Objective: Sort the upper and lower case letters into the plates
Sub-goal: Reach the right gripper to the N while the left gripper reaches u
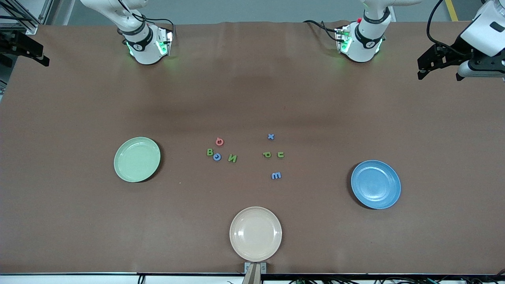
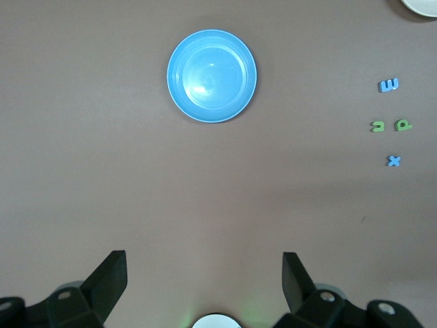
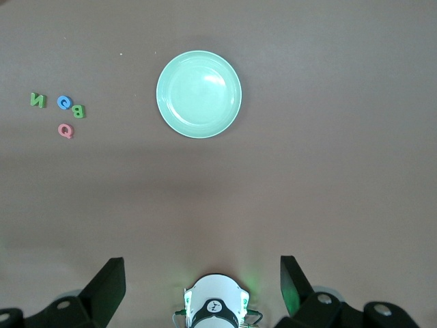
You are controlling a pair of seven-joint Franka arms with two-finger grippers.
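Well apart: letters (image 1: pixel 244 154), left pincer (image 2: pixel 205 280).

Blue plate (image 2: pixel 212 75), 4 letters (image 2: pixel 390 123) nearby

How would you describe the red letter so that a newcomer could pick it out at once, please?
Start at the green plate and look toward the middle of the table, where four capitals lie in a tight cluster. The Q is the one farthest from the front camera, above the B and the blue Q. It is the only red letter; every other is green or blue.
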